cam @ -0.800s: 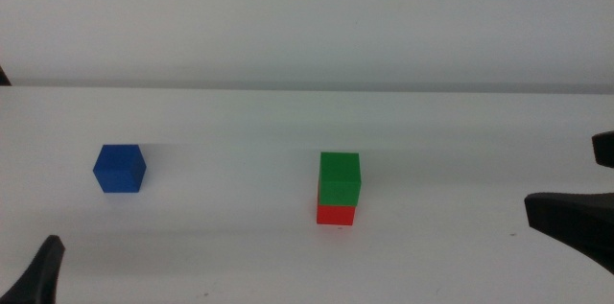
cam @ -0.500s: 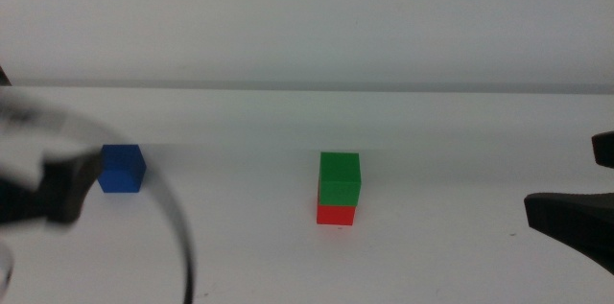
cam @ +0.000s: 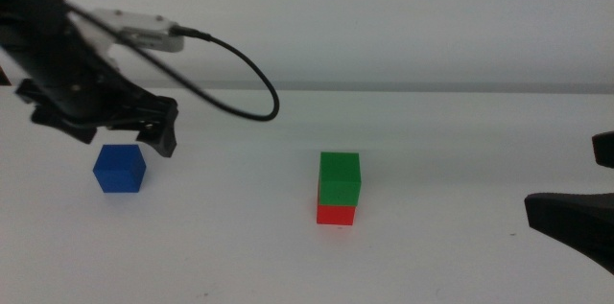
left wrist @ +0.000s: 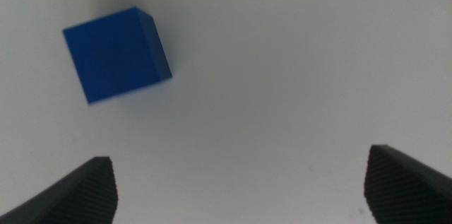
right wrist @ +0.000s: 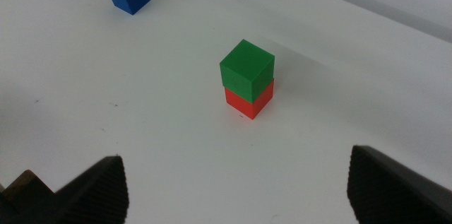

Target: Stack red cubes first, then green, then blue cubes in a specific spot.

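The left gripper [cam: 110,131] hangs just above the blue cube [cam: 119,168], with its jaws spread wide and nothing between them. In the left wrist view the blue cube [left wrist: 116,53] lies on the white table [left wrist: 282,75], off to one side of the gap between the jaws, touching neither. Well to the right, the green cube [cam: 340,178] sits squarely on the red cube [cam: 336,214]. The right gripper [right wrist: 233,189] waits at the table's right edge, jaws wide and empty.
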